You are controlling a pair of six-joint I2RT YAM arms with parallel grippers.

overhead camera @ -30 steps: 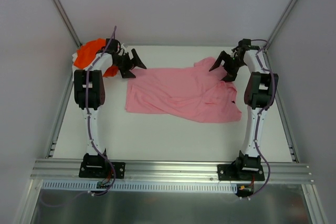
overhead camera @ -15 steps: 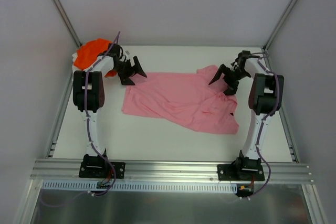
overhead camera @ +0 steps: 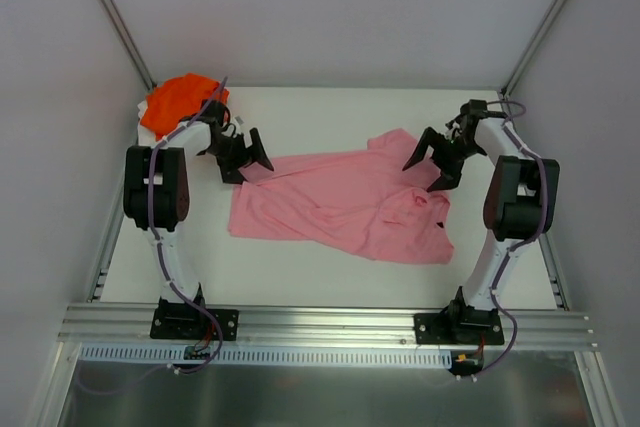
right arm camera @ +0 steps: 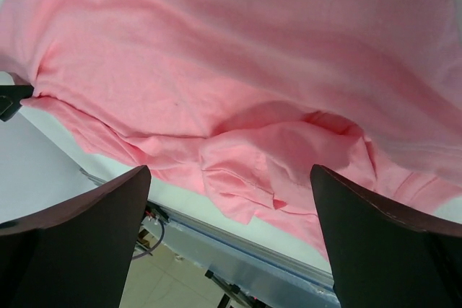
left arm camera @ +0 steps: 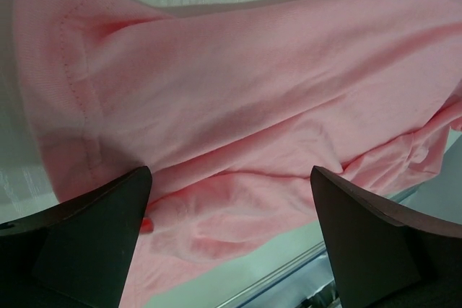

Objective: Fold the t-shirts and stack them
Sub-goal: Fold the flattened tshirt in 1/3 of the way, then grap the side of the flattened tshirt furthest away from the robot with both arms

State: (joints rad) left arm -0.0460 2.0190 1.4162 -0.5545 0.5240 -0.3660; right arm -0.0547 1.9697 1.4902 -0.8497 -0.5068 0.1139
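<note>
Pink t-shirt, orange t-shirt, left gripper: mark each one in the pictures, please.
pink t-shirt [overhead camera: 330, 202]: top view, middle of its body.
orange t-shirt [overhead camera: 178, 99]: top view, centre of the heap.
left gripper [overhead camera: 249, 167]: top view, between its fingers.

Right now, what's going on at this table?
The pink t-shirt lies spread but rumpled in the middle, not yet folded. The left gripper and right gripper, both open and empty, hover over its far side, one at each end. The orange t-shirt sits bunched in the far left corner.
</note>
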